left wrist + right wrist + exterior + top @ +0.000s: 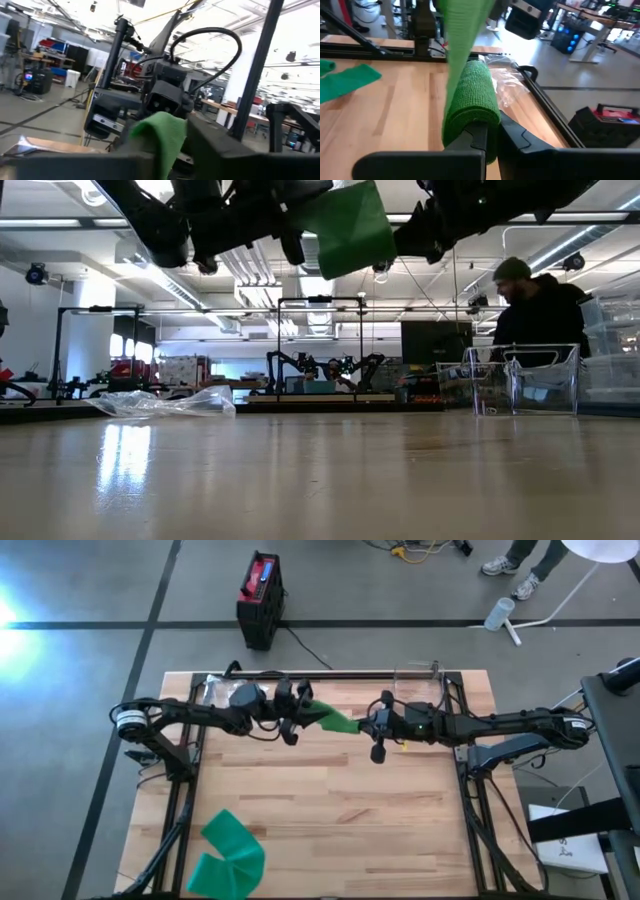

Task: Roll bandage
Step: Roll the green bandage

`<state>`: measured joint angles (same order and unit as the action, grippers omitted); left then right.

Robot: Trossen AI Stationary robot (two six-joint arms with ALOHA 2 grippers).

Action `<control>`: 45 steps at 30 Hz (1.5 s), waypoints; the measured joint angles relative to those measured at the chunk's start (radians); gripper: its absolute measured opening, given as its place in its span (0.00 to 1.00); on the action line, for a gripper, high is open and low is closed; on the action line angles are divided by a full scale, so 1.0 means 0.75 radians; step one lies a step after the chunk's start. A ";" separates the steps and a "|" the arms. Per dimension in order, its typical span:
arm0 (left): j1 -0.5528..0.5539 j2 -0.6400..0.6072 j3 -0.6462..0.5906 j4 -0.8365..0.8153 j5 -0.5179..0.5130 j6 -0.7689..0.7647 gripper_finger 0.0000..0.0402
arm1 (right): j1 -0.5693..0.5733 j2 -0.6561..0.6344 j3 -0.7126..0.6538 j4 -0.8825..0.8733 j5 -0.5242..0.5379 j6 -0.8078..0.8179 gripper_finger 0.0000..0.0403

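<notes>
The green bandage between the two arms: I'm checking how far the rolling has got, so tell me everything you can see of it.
The green bandage looks like a stretchy woven fabric strip. One end is curled around the fingertips of the right gripper, which pinches it. A flat unrolled length runs from it to the left gripper, which pinches its other end. It hangs in the air above the wooden table, touching nothing but the two grippers.

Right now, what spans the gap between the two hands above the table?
A stretch of green bandage runs from the left hand to the right hand, seen in the high view.
</notes>
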<state>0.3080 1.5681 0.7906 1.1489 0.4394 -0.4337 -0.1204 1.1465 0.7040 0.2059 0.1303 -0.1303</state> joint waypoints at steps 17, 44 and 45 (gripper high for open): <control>-0.046 -0.133 -0.062 0.023 0.128 -0.063 0.00 | -0.068 -0.156 0.001 0.007 0.178 -0.060 0.02; -0.082 -0.131 -0.224 -0.093 0.065 0.109 0.00 | -0.111 -0.260 0.001 0.144 0.272 -0.026 0.02; -0.084 -0.133 -0.224 -0.071 0.065 0.096 0.00 | -0.111 -0.246 0.001 0.133 0.277 -0.055 0.02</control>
<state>0.2447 1.4680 0.6224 1.0957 0.4881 -0.3616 -0.2038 0.9618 0.7048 0.3059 0.3384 -0.1716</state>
